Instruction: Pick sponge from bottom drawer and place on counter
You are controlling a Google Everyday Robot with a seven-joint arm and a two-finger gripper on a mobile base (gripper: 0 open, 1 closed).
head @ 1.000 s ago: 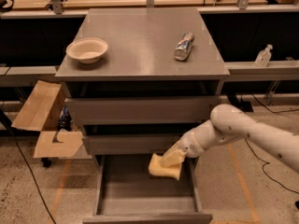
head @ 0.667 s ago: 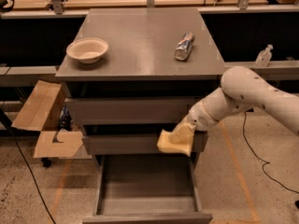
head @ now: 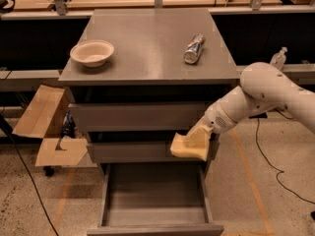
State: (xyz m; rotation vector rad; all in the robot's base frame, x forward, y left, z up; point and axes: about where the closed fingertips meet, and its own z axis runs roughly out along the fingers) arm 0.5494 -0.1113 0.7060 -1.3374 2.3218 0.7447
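My gripper (head: pixel 199 136) is shut on the pale yellow sponge (head: pixel 185 150) and holds it in the air in front of the middle drawer's right end, above the open bottom drawer (head: pixel 155 193). The drawer is pulled out and its grey floor shows nothing in it. The white arm reaches in from the right. The grey counter (head: pixel 147 38) lies well above the sponge.
On the counter a white bowl (head: pixel 92 51) stands at the left and a metal can (head: pixel 194 48) lies at the right. An open cardboard box (head: pixel 47 127) stands left of the cabinet. Cables run over the floor at the right.
The arm has lifted the sponge up and to the right, from just over the open bottom drawer to the height of the middle drawer front.
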